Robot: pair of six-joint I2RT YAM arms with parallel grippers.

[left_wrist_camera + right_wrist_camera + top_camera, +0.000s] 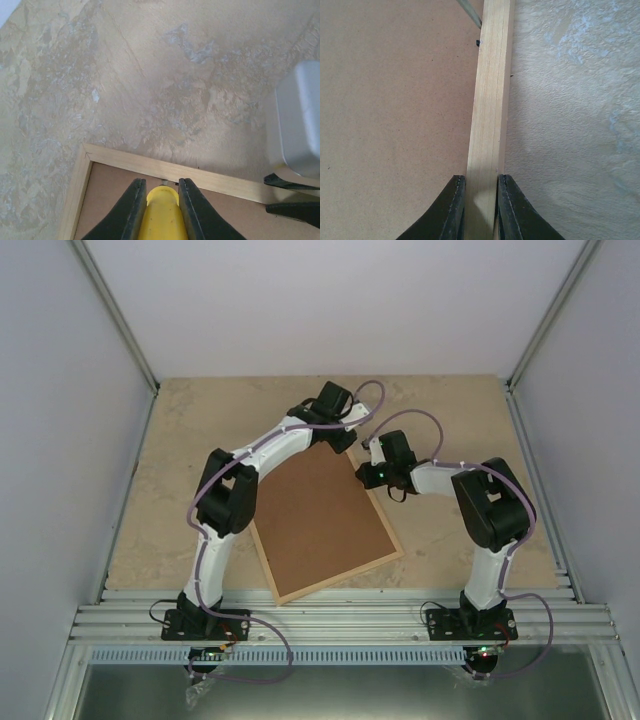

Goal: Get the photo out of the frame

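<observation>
On the bench [450,550], mid-view, the frame [340,581] lies face down, brown backing board [320,525] up. At its far rail the left end effector [162,183] pinches a yellow piece [161,220], fingers barely apart. Further right, the right end effector [481,178] is clamped across the side rail.

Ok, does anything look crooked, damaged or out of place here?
The frame lies face down, brown backing up, and sits skewed to the table edges. No damage or spill shows.
</observation>
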